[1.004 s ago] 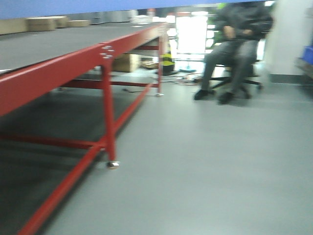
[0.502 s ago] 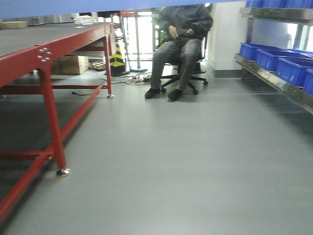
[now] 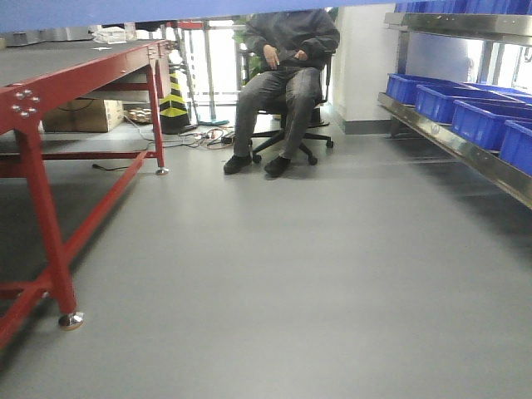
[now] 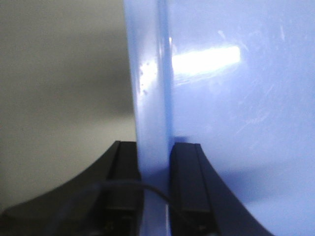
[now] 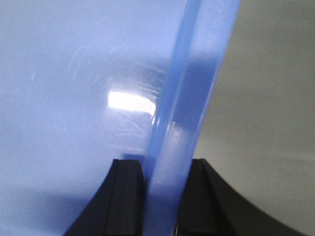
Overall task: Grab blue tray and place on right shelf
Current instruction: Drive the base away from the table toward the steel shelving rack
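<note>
While the blue tray (image 4: 236, 98) is held aloft, one rim pinched in the left gripper (image 4: 153, 189) and the opposite rim in the right gripper (image 5: 161, 194), both grips are best kept level and the right shelf (image 3: 465, 150), well apart to the right, approached squarely.

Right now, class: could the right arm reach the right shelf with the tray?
Probably not: the right pincer grips the blue tray, and the right shelf stands off across open floor.
</note>
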{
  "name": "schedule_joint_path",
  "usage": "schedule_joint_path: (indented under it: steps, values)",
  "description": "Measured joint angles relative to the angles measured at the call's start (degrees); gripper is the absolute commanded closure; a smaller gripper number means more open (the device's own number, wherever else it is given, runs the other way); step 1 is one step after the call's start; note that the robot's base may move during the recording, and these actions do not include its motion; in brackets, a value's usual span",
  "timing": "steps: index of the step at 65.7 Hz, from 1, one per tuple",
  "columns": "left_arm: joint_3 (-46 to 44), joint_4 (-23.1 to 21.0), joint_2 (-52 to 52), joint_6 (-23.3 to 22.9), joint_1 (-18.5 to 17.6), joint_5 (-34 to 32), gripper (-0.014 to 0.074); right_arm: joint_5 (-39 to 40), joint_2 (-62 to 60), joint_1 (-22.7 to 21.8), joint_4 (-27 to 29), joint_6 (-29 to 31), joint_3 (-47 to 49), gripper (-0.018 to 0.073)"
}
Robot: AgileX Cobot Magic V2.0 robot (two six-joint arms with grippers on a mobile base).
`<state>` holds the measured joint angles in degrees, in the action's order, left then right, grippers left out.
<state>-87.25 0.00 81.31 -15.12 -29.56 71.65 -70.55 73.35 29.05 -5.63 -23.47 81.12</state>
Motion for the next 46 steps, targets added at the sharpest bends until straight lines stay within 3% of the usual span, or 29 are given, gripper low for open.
schedule_joint_path:
  steps: [46]
  values:
    - [0.0,-0.43,0.0,0.0,0.0,0.0,0.0645,0.0,0.0,0.0,-0.11,0.0,0.0,0.0503]
